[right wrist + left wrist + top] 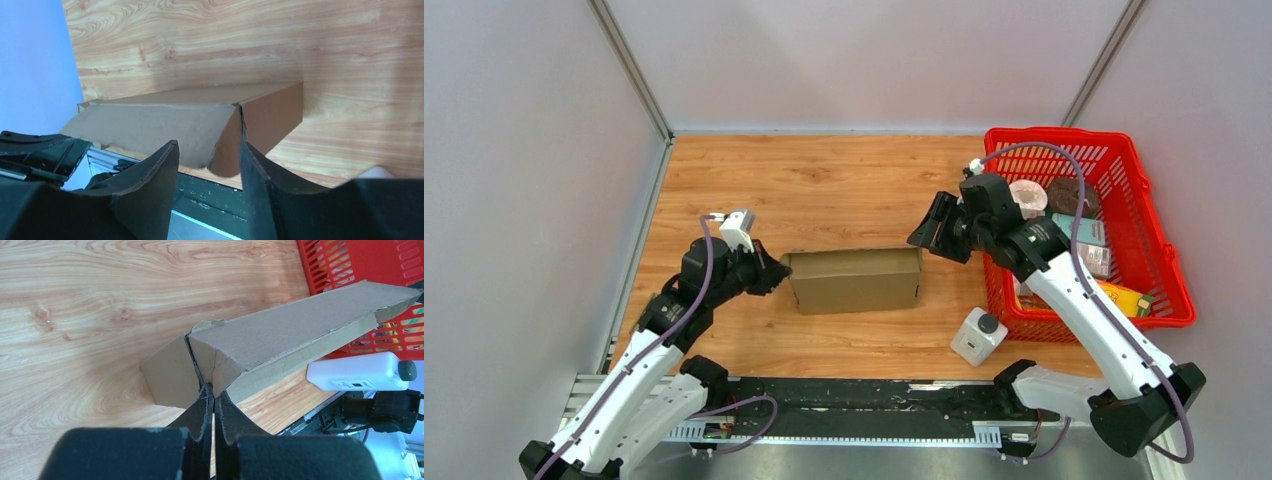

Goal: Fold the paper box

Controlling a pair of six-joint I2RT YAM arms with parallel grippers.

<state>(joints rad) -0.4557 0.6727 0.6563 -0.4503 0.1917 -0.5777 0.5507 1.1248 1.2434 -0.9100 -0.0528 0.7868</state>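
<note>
The brown paper box (856,279) lies lengthwise on the wooden table, its lid down and its end flaps folded in. My left gripper (776,270) is shut, its tips pressed against the seam of the flaps at the box's left end (212,390); I see no cardboard between the fingers. The box runs away from it in the left wrist view (280,330). My right gripper (934,232) is open and empty, held just off the box's right end. In the right wrist view the box (165,120) shows beyond the open fingers (209,145).
A red basket (1034,322) with several packaged items stands at the right, close behind my right arm. A white bottle with a black cap (977,335) stands in front of the basket, near the box's right end; it also shows in the left wrist view (360,371).
</note>
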